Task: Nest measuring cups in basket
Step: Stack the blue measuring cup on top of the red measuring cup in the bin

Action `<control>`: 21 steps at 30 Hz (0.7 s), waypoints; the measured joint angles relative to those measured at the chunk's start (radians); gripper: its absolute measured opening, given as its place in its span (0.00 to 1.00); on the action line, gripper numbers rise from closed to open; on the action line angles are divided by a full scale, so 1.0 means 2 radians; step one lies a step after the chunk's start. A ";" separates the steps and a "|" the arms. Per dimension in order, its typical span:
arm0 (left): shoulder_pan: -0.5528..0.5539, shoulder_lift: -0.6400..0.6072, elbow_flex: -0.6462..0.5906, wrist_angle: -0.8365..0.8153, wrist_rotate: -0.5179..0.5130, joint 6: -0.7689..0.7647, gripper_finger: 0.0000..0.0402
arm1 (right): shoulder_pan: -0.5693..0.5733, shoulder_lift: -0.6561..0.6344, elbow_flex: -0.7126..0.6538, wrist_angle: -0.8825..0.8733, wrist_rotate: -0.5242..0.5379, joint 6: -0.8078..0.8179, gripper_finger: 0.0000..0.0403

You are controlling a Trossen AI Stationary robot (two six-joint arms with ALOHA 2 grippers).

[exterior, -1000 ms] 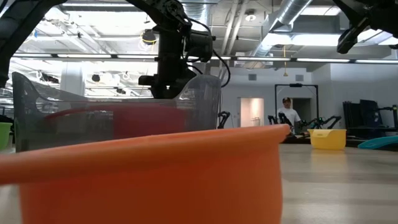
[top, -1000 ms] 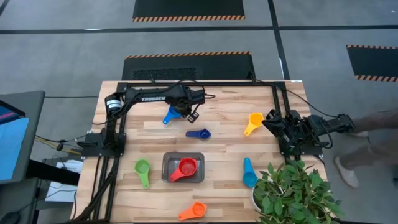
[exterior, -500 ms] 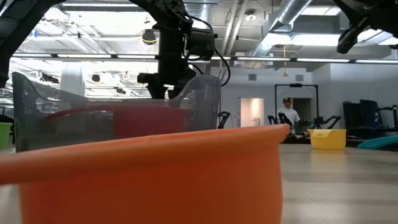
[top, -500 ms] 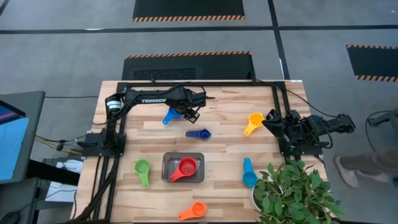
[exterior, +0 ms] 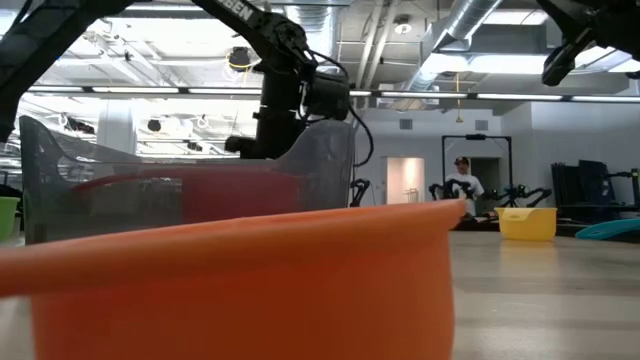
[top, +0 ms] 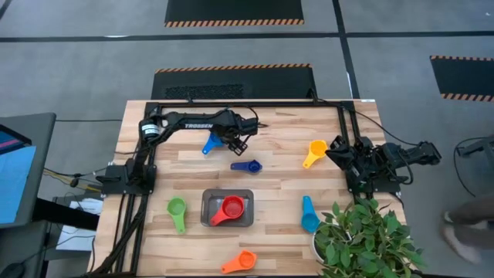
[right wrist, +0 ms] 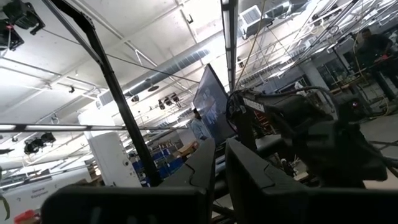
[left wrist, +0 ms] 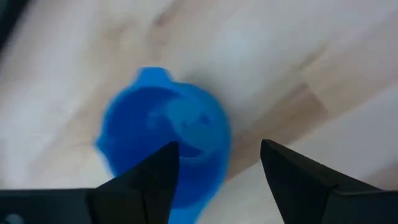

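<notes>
Overhead first: your left gripper (top: 235,140) hangs over the blue cup (top: 211,144), far from the basket (top: 227,208) holding the red cup (top: 231,208). Left wrist: fingers (left wrist: 149,180) wide apart, gripping nothing. Right gripper (top: 340,150) parked, nearly closed, empty.

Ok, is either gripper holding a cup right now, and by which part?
No. The left gripper is open above the blue cup, not gripping it. The right gripper holds nothing.
</notes>
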 joint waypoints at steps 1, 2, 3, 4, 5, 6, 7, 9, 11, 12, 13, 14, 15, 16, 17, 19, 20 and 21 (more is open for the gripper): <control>0.001 0.001 0.002 0.009 -0.002 0.005 0.54 | 0.000 0.000 0.000 0.001 0.000 0.000 0.16; 0.004 0.004 0.002 0.015 0.006 0.008 0.54 | 0.000 0.000 0.000 0.000 0.000 0.000 0.16; 0.006 0.008 0.001 0.008 0.013 0.011 0.54 | 0.000 0.000 0.000 0.000 0.000 0.000 0.16; 0.007 0.013 0.001 0.003 0.018 0.011 0.54 | 0.000 0.000 0.000 0.001 0.000 0.000 0.16; 0.009 0.017 0.001 0.007 0.023 0.011 0.54 | 0.000 0.000 0.000 0.001 0.000 0.000 0.16; 0.010 0.022 0.001 0.010 0.028 0.011 0.54 | 0.000 0.000 0.000 -0.001 0.000 0.000 0.16; 0.011 0.027 0.001 0.007 0.029 0.011 0.54 | 0.000 0.000 0.000 0.000 0.000 0.000 0.16; 0.011 0.036 0.001 0.007 0.032 0.011 0.54 | 0.000 0.000 0.000 -0.001 0.000 0.000 0.16; 0.010 0.043 0.001 0.009 0.033 0.011 0.54 | 0.000 0.000 0.000 -0.001 0.000 0.000 0.16; 0.010 0.044 0.001 0.010 0.034 0.012 0.53 | 0.000 0.000 0.000 0.000 0.000 0.000 0.16; 0.009 0.044 0.001 0.010 0.037 0.015 0.51 | 0.000 0.000 0.000 -0.001 0.000 0.000 0.16; 0.009 0.044 0.001 0.012 0.043 0.018 0.48 | 0.000 0.000 0.000 -0.002 0.000 0.000 0.16; 0.009 0.044 0.001 0.015 0.043 0.022 0.45 | 0.000 0.000 0.000 -0.002 0.000 0.000 0.16; 0.009 0.044 0.001 0.017 0.043 0.023 0.39 | 0.000 0.000 0.000 -0.002 0.000 0.000 0.16; 0.010 0.044 0.001 0.019 0.043 0.023 0.34 | 0.000 0.000 0.000 -0.003 0.000 0.000 0.16; 0.010 0.042 0.001 0.016 0.043 0.031 0.19 | 0.000 0.000 0.000 -0.006 0.000 0.000 0.16; 0.010 0.042 0.001 0.016 0.042 0.038 0.10 | 0.000 0.000 0.000 -0.008 0.000 0.000 0.16; 0.010 0.042 0.001 0.018 0.041 0.041 0.05 | 0.000 0.000 0.000 -0.009 0.000 0.000 0.16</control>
